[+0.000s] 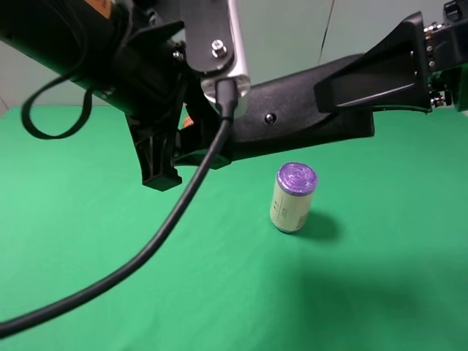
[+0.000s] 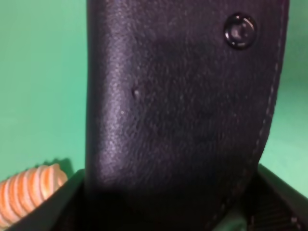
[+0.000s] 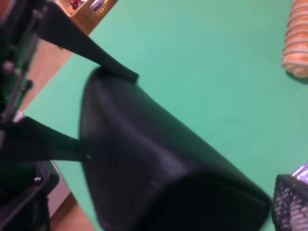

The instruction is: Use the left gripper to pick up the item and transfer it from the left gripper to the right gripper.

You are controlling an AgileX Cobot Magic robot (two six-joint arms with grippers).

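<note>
The black glasses case (image 1: 307,110) hangs level above the green table, and its snap shows in the left wrist view (image 2: 183,120). My left gripper (image 1: 172,157), on the arm with the silver bracket and looping cable, is shut on the case's left end. Its fingers (image 3: 86,43) clamp the far end in the right wrist view. My right gripper (image 1: 336,99) reaches in from the right with its fingers on either side of the case's right end (image 3: 144,159). One finger (image 3: 291,202) stands a small gap off the case, so the jaws look open.
A cream can with a purple top (image 1: 294,197) stands on the table below the case's right half. The orange ridged bread piece (image 2: 29,192) lies on the cloth beyond, also in the right wrist view (image 3: 296,43). The table's edge and a wooden box (image 3: 86,12) are past the left gripper.
</note>
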